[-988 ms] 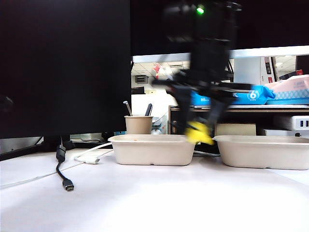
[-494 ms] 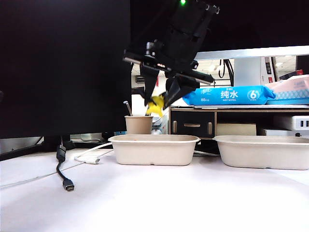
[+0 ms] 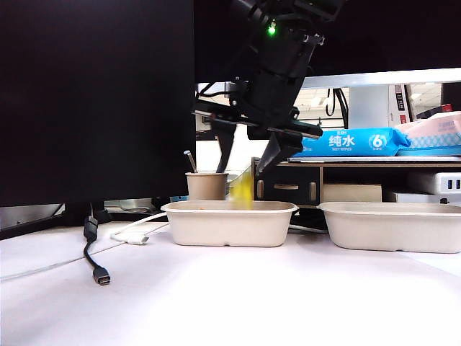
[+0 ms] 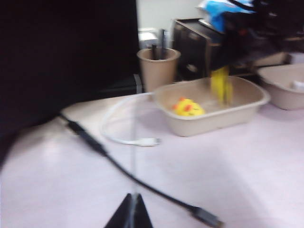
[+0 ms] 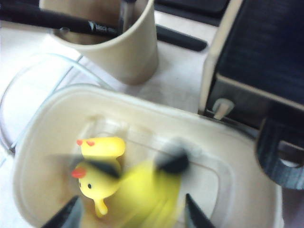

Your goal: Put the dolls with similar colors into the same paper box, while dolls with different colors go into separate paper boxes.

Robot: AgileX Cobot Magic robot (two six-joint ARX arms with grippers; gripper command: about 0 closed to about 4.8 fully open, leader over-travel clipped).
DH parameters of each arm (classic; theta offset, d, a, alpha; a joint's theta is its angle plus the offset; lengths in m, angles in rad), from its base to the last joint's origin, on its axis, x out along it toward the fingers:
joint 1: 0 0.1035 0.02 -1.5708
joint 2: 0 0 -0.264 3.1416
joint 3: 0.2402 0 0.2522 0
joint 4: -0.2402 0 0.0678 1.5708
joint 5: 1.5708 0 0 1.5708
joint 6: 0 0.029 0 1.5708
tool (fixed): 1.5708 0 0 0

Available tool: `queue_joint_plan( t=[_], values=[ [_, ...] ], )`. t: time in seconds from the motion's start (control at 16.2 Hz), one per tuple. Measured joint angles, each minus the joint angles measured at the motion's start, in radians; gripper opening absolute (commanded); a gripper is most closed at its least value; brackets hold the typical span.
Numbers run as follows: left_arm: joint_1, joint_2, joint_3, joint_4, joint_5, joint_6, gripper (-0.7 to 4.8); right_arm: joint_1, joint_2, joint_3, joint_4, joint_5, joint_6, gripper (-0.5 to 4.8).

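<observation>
Yellow duck-like doll [image 3: 243, 190], gripped moments earlier, fell blurred from right tool [image 3: 246, 160], jaws parted and empty, into left beige pulp-paper box [image 3: 227, 223] beside first yellow duck [image 5: 99, 167]. Yellow pair looked sorted. Left tool [image 4: 131, 212] low over bench's near edge, jaws shut.

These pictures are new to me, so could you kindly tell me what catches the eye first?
The right claw hangs open above the left paper box, and a blurred yellow doll is dropping from it into that box. A second yellow duck doll already lies inside. The left claw sits low near the table's front, away from the boxes, over a black cable.
</observation>
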Motion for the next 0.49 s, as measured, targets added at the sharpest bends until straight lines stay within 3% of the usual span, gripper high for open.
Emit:
queue_joint_plan(
  t=[0.06,0.12,0.25,0.43,0.49],
  values=[
    [0.019,-0.001,0.0,0.0,0.0,0.0,-0.05,0.002,0.002,0.0,0.003,0.0,0.0,2.65],
    [0.035,-0.002,0.0,0.0,-0.001,0.0,-0.05,0.003,0.003,0.0,0.007,0.0,-0.002,2.25],
    [0.058,-0.003,0.0,0.0,-0.001,0.0,-0.05,0.003,0.003,0.0,0.009,0.0,-0.002,-0.06],
    [0.062,-0.013,0.0,0.005,0.0,0.0,-0.05,0.006,-0.045,0.0,-0.028,-0.017,-0.008,-0.06],
    [0.063,-0.013,0.0,0.003,0.0,0.0,-0.05,0.022,-0.072,-0.005,-0.035,0.035,-0.03,-0.06]
  ],
)
